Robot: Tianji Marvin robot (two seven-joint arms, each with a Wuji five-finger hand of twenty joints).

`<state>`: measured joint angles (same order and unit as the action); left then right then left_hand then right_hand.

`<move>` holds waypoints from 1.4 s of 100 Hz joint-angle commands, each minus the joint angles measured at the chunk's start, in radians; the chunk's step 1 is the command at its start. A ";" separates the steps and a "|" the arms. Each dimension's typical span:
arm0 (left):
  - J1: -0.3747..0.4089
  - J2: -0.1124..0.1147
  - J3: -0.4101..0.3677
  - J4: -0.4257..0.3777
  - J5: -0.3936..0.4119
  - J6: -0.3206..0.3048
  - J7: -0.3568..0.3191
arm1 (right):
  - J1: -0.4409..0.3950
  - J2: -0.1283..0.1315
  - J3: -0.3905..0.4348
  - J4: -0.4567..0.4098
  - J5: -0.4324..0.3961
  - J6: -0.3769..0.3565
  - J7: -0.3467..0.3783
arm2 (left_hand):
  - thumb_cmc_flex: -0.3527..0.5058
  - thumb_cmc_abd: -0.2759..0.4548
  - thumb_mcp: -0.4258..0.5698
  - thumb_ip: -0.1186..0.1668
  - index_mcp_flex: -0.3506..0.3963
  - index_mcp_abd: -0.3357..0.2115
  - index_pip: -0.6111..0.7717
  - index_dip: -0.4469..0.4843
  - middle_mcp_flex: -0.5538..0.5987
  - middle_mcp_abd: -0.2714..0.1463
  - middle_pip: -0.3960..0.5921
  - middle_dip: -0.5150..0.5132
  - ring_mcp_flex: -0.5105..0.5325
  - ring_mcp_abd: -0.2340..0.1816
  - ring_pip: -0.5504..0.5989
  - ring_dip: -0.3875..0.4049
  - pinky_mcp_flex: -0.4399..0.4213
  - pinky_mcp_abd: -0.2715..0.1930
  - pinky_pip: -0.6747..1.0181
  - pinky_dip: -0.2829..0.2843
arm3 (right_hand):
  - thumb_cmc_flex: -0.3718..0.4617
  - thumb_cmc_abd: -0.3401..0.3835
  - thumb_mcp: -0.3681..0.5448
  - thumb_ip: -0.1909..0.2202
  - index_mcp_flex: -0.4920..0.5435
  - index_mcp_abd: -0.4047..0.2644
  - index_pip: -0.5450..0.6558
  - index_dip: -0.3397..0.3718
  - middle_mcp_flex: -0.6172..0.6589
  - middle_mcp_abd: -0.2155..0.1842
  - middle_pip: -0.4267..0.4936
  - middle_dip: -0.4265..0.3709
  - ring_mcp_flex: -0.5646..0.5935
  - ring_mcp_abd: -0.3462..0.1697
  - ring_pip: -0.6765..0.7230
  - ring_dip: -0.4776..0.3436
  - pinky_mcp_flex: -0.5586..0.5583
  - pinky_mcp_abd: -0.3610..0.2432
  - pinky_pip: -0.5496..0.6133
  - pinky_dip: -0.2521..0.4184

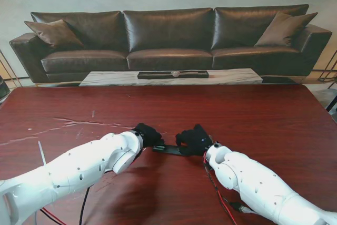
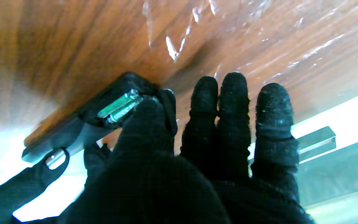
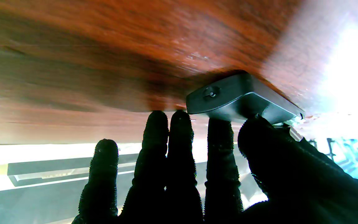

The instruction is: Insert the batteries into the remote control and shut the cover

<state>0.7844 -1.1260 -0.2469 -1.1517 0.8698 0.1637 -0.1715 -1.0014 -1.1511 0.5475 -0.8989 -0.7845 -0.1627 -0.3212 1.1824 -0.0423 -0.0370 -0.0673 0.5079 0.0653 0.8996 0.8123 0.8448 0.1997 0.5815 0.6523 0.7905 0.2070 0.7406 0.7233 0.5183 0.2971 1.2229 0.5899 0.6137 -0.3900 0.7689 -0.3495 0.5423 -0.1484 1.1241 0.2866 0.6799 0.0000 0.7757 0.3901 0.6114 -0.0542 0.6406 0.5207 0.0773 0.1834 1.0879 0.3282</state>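
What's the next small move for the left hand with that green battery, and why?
Probably press the green battery down flat into the remote control with the left hand. In the left wrist view it sits at the open bay under the thumb, seemingly not fully seated, while the right hand steadies the other end on the table.

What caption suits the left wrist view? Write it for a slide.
Left hand presses a green battery into the black remote control lying on the wooden table.
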 commanded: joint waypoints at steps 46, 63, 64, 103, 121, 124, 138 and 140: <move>0.001 0.012 -0.007 -0.034 -0.011 -0.005 -0.039 | -0.026 0.003 -0.014 0.014 -0.005 0.000 0.022 | 0.083 0.054 0.023 0.038 0.070 0.126 -0.300 -0.263 -0.042 0.045 -0.080 -0.073 -0.017 0.015 -0.041 -0.014 -0.005 0.007 -0.004 0.012 | 0.012 -0.007 0.002 0.013 0.016 -0.027 0.012 0.001 0.013 0.010 0.002 0.004 0.045 0.033 -0.009 -0.024 -0.014 0.007 0.010 0.010; 0.012 0.011 -0.025 -0.040 -0.008 -0.004 -0.028 | -0.025 0.003 -0.015 0.013 -0.005 0.001 0.025 | 0.108 0.076 0.027 0.041 0.113 0.185 -0.366 -0.284 -0.028 0.064 -0.064 -0.063 -0.009 0.026 -0.033 -0.012 -0.006 0.027 0.002 0.020 | 0.012 -0.004 0.000 0.013 0.016 -0.028 0.012 0.001 0.012 0.011 0.002 0.004 0.044 0.033 -0.009 -0.024 -0.016 0.008 0.009 0.010; 0.013 0.011 -0.026 -0.041 -0.007 -0.004 -0.027 | -0.025 0.003 -0.015 0.013 -0.005 0.001 0.025 | 0.108 0.076 0.029 0.042 0.113 0.188 -0.367 -0.283 -0.028 0.066 -0.063 -0.062 -0.008 0.026 -0.032 -0.012 -0.005 0.028 0.002 0.020 | 0.013 -0.003 0.000 0.013 0.016 -0.028 0.012 0.001 0.012 0.011 0.002 0.004 0.044 0.033 -0.009 -0.024 -0.016 0.008 0.009 0.010; 0.016 -0.010 -0.018 -0.021 -0.021 0.018 0.011 | -0.026 0.004 -0.014 0.011 -0.006 0.001 0.025 | 0.109 0.061 0.069 0.045 0.139 0.261 -0.360 -0.238 0.019 0.088 -0.006 -0.035 0.038 0.032 -0.005 -0.017 0.041 0.059 0.027 0.020 | 0.013 0.007 -0.007 0.014 0.015 -0.029 0.011 0.001 0.012 0.010 0.002 0.004 0.043 0.033 -0.009 -0.024 -0.018 0.008 0.009 0.010; 0.000 0.003 0.008 -0.041 -0.004 0.014 -0.027 | -0.026 0.003 -0.013 0.014 -0.004 0.000 0.021 | 0.109 0.046 0.064 0.049 0.136 0.249 -0.375 -0.253 0.008 0.079 -0.014 -0.042 0.030 0.021 -0.013 -0.025 0.040 0.043 0.025 0.013 | 0.014 0.011 -0.011 0.015 0.015 -0.028 0.011 0.001 0.011 0.012 0.001 0.004 0.042 0.032 -0.009 -0.023 -0.018 0.008 0.009 0.010; 0.000 0.005 0.009 -0.044 -0.004 0.015 -0.032 | -0.026 0.002 -0.013 0.015 -0.004 0.000 0.021 | 0.108 0.041 0.063 0.051 0.135 0.242 -0.378 -0.256 0.005 0.077 -0.016 -0.043 0.028 0.020 -0.015 -0.026 0.038 0.039 0.023 0.012 | 0.014 0.012 -0.012 0.015 0.015 -0.028 0.011 0.001 0.011 0.012 0.002 0.004 0.041 0.033 -0.010 -0.024 -0.018 0.007 0.009 0.010; 0.000 0.017 0.015 -0.064 0.010 0.019 -0.057 | -0.026 0.002 -0.013 0.016 -0.003 -0.001 0.019 | 0.108 0.037 0.067 0.055 0.120 0.232 -0.411 -0.286 -0.025 0.073 -0.049 -0.061 0.002 0.020 -0.039 -0.036 0.021 0.022 0.007 0.003 | 0.014 0.014 -0.016 0.016 0.016 -0.028 0.011 0.001 0.012 0.012 0.002 0.004 0.042 0.033 -0.009 -0.023 -0.019 0.007 0.009 0.010; -0.001 0.019 0.015 -0.067 0.010 0.018 -0.062 | -0.026 0.002 -0.013 0.016 -0.003 -0.001 0.019 | 0.109 0.038 0.067 0.055 0.116 0.229 -0.418 -0.291 -0.032 0.071 -0.056 -0.065 -0.004 0.020 -0.043 -0.037 0.016 0.020 0.004 0.002 | 0.014 0.014 -0.016 0.016 0.016 -0.027 0.011 0.001 0.011 0.012 0.002 0.004 0.041 0.034 -0.010 -0.023 -0.018 0.008 0.009 0.010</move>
<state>0.7875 -1.1165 -0.2353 -1.2054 0.8770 0.1826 -0.2190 -1.0023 -1.1502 0.5483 -0.9018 -0.7830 -0.1608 -0.3176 1.2077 -0.0120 0.0047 -0.0661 0.6265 0.3019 0.5045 0.5476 0.8342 0.2255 0.5478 0.6020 0.8066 0.2206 0.7143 0.6934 0.5439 0.3185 1.2267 0.5904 0.6137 -0.3878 0.7718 -0.3477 0.5398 -0.1484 1.1224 0.2865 0.6792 0.0025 0.7751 0.3910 0.6063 -0.0529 0.6442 0.5202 0.0773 0.1834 1.0879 0.3282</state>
